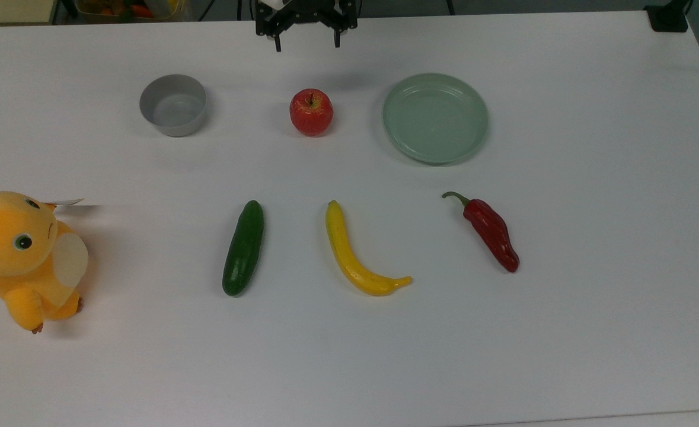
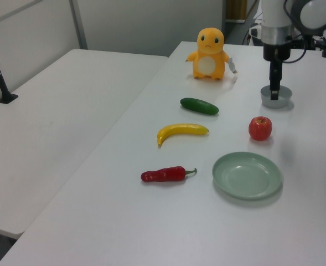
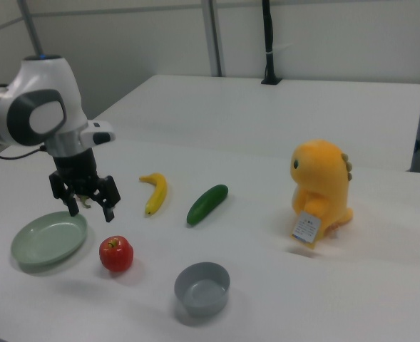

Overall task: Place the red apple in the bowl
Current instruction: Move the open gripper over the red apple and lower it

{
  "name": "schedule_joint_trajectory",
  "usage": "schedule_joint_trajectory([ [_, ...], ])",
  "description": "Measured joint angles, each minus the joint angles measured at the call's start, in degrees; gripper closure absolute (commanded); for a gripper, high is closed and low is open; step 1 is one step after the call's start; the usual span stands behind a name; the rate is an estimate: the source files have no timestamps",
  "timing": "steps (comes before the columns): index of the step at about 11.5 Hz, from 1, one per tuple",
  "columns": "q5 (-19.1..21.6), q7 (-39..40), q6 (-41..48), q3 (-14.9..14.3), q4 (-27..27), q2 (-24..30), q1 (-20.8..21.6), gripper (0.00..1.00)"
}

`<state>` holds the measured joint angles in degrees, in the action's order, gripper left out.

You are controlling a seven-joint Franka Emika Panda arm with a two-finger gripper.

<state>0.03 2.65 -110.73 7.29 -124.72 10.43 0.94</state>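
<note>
white table (image 1: 562,332), matte, with a second white table (image 2: 52,116) butted against it on the left view's left. grey partition walls behind both; a black post (image 3: 268,43) is clamped at the second table's far edge in the right view.

top view, clock positions on the tabletop: the bowl (image 1: 173,105) at 11 o'clock, the red apple (image 1: 311,112) near 12, upright with stem up, a pale-green plate (image 1: 436,117) at 1 o'clock. these three stand in one row, each well apart from the next. bare table lies between the red apple and the bowl.

second row nearer the camera: cucumber (image 1: 243,247) at 7 o'clock, banana (image 1: 356,255) at 6, chili pepper (image 1: 488,230) at 4. orange plush toy (image 1: 23,255) at 9 o'clock at the table's edge, with a paper tag. the whole 5-to-7 strip at the near edge is bare.

gripper (image 1: 306,42) hangs at the 12 o'clock edge of the table in the top view, beyond the red apple, off the surface, fingers spread wide apart, holding nothing. in the right view the gripper (image 3: 90,209) sits above and just beyond the red apple (image 3: 116,254), not touching it; the plate (image 3: 49,239) is beside it on the right view's left, the bowl (image 3: 202,287) toward the right view's right. in the left view the fingers (image 2: 274,88) overlap the bowl (image 2: 275,97) in line of sight.
</note>
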Motion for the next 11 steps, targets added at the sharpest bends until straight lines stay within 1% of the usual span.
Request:
schedule_joint_trajectory([
  [2, 0.00, 0.15, -4.90, 0.00, -3.13, 0.21, -0.72, 0.00],
  [6, 0.00, 0.20, -13.30, 0.09, -8.28, 0.22, -0.77, 0.00],
  [8, 0.00, 0.23, -15.11, 0.15, -9.48, -0.16, -0.74, 0.00],
  [11, 0.00, 0.23, -19.53, 0.27, -9.85, -2.73, -0.66, 0.00],
])
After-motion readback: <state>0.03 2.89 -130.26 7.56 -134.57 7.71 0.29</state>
